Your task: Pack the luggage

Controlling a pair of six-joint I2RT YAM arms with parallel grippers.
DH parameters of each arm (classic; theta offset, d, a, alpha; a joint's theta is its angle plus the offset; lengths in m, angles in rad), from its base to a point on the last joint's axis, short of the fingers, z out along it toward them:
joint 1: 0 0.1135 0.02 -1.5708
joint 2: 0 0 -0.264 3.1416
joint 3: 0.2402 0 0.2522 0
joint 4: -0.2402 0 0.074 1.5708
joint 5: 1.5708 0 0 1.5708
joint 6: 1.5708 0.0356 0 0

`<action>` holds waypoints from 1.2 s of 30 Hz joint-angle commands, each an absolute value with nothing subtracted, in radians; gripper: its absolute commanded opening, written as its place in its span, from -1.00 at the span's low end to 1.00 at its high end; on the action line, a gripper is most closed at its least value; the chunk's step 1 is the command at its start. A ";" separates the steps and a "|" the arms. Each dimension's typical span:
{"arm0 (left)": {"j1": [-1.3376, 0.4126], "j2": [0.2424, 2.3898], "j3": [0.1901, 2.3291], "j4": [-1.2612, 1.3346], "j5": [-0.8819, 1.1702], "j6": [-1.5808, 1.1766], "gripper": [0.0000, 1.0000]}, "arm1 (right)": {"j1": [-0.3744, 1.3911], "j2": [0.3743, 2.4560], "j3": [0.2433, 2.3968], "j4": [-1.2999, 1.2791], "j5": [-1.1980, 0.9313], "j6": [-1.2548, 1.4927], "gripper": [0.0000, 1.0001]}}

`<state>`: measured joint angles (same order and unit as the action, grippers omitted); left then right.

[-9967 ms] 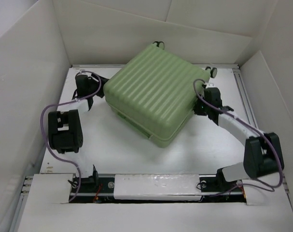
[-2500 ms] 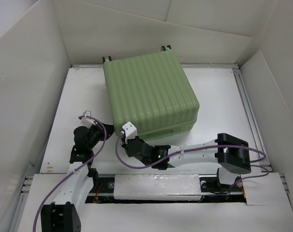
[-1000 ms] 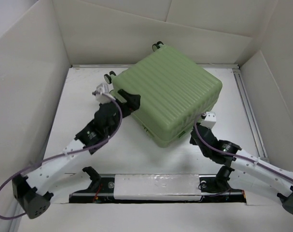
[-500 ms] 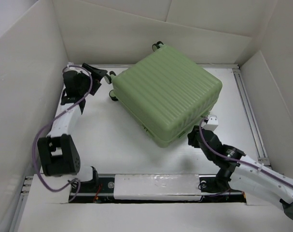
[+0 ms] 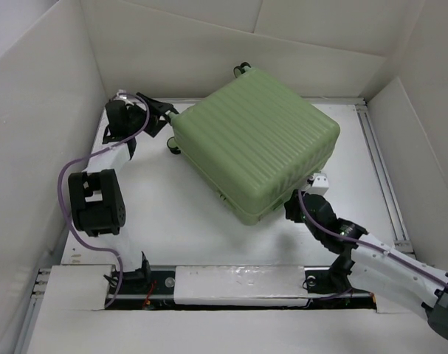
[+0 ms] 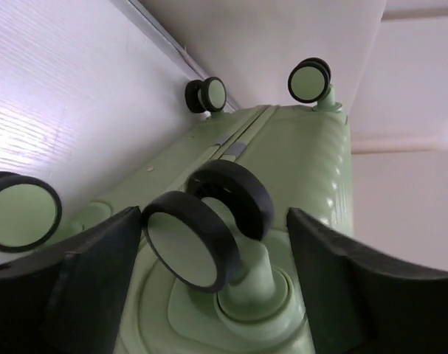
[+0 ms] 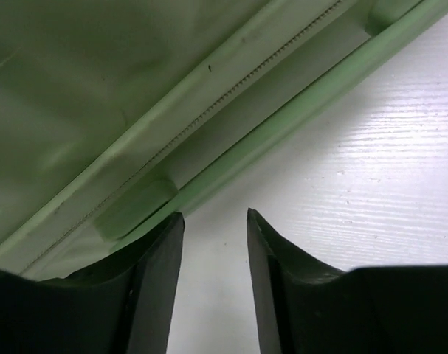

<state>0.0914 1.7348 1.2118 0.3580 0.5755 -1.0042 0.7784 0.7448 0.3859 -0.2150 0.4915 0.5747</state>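
The luggage (image 5: 257, 140) is a closed pale green ribbed suitcase lying flat, turned diagonally at the table's back middle. My left gripper (image 5: 164, 114) is open at its far-left corner, its fingers either side of a black caster wheel (image 6: 209, 236) without touching it. Other wheels (image 6: 207, 94) show beyond. My right gripper (image 5: 291, 209) is open, empty, low above the table at the suitcase's near-right side (image 7: 135, 110), by the zipper seam and side carry handle.
White walls close in the table at back and both sides. A metal rail (image 5: 378, 158) runs along the right edge. The arm bases stand on the front rail (image 5: 238, 284). Bare white tabletop (image 5: 179, 214) lies in front of the suitcase.
The left arm has swung from the suitcase's left side to its far-left corner wheel. The right gripper has edged closer to the near-right side. The suitcase has stayed put over the last second.
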 commanded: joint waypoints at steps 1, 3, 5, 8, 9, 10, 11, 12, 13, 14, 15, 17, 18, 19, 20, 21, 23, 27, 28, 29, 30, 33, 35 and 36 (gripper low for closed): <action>0.057 1.758 1.235 0.561 0.656 -1.084 0.33 | 0.733 0.776 0.385 -0.077 0.422 0.517 -0.11; 0.057 1.787 1.213 0.623 0.681 -1.123 -0.41 | 0.704 0.811 0.396 -0.022 0.394 0.489 -0.24; 0.057 1.796 1.177 0.687 0.692 -1.161 -0.71 | 0.655 0.839 0.416 0.014 0.324 0.437 -0.35; 0.057 1.796 1.141 0.750 0.692 -1.181 -0.71 | 0.620 0.873 0.437 0.043 0.267 0.396 -0.55; 0.057 1.796 1.129 0.750 0.692 -1.181 -0.71 | 0.606 0.873 0.448 0.058 0.256 0.385 -0.60; 0.057 1.796 1.129 0.750 0.692 -1.190 -0.51 | 0.606 0.882 0.448 0.077 0.247 0.367 -0.63; 0.048 1.796 1.129 0.750 0.701 -1.190 -0.34 | 0.592 0.882 0.448 0.077 0.247 0.367 -0.66; 0.048 1.796 1.129 0.750 0.701 -1.181 -0.19 | 0.577 0.873 0.459 0.077 0.230 0.356 -0.66; 0.048 1.796 1.120 0.750 0.701 -1.181 -0.04 | 0.568 0.858 0.459 0.077 0.230 0.356 -0.66; 0.048 1.796 1.120 0.750 0.701 -1.172 0.23 | 0.558 0.848 0.459 0.077 0.219 0.356 -0.66; 0.048 1.796 1.120 0.718 0.692 -1.163 0.34 | 0.539 0.839 0.459 0.077 0.219 0.347 -0.66; 0.048 1.775 1.120 0.687 0.683 -1.135 0.48 | 0.516 0.827 0.449 0.077 0.183 0.347 -0.66; 0.048 1.775 1.120 0.674 0.683 -1.108 0.52 | 0.490 0.827 0.449 0.077 0.173 0.324 -0.66; 0.048 1.766 1.120 0.654 0.683 -1.098 0.56 | 0.476 0.840 0.459 0.077 0.146 0.315 -0.66; 0.048 1.766 1.120 0.653 0.683 -1.098 0.56 | 0.462 0.868 0.468 0.077 0.131 0.314 -0.66; 0.048 1.756 1.120 0.653 0.674 -1.098 0.58 | 0.448 0.886 0.477 0.077 0.117 0.290 -0.66; 0.048 1.756 1.111 0.653 0.673 -1.098 0.58 | 0.426 0.922 0.506 0.077 0.094 0.278 -0.66; 0.048 1.732 1.042 0.770 0.687 -1.167 0.58 | 0.402 0.951 0.515 0.077 0.057 0.268 -0.69; 0.064 1.714 1.005 0.825 0.687 -1.190 0.58 | 0.402 0.934 0.515 0.077 0.057 0.268 -0.69; 0.075 1.695 0.938 0.926 0.687 -1.210 0.61 | 0.402 0.922 0.493 0.077 0.057 0.268 -0.69; 0.086 1.678 0.911 0.960 0.687 -1.224 0.66 | 0.402 0.907 0.492 0.077 0.048 0.268 -0.69; 0.098 1.640 0.868 1.015 0.687 -1.236 0.82 | 0.393 0.853 0.462 0.077 0.037 0.268 -0.69; 0.098 1.612 0.845 1.063 0.678 -1.236 0.87 | 0.393 0.832 0.451 0.077 0.028 0.268 -0.69; 0.098 1.603 0.836 1.081 0.669 -1.236 0.87 | 0.393 0.831 0.451 0.077 0.028 0.268 -0.69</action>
<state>0.1059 1.6764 0.8604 0.9058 0.6220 -1.2289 0.3897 0.8593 0.4366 -0.1028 0.1059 0.2607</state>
